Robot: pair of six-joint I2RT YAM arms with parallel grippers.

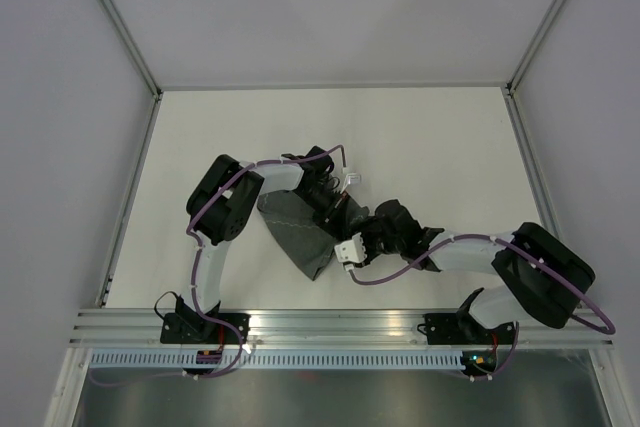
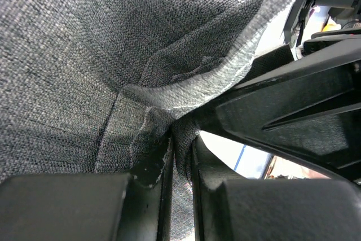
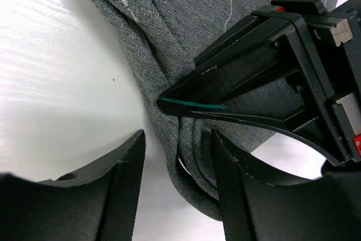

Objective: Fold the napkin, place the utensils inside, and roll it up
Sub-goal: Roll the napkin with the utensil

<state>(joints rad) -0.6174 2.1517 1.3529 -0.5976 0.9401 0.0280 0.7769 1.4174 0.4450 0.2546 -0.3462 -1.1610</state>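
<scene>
The dark grey napkin lies bunched and folded on the white table, between the two arms. My left gripper is shut on a pinched fold of the napkin, and cloth fills the narrow slot between its jaws. My right gripper stands open around the napkin's layered lower end, with a gap on its left side. The left gripper's fingers cross just above that spot. In the top view, the right gripper sits at the napkin's right edge. The utensils are out of view.
The white table is bounded by grey walls at the left, right and back. An aluminium rail runs along the near edge with both arm bases on it. Purple cables loop along both arms.
</scene>
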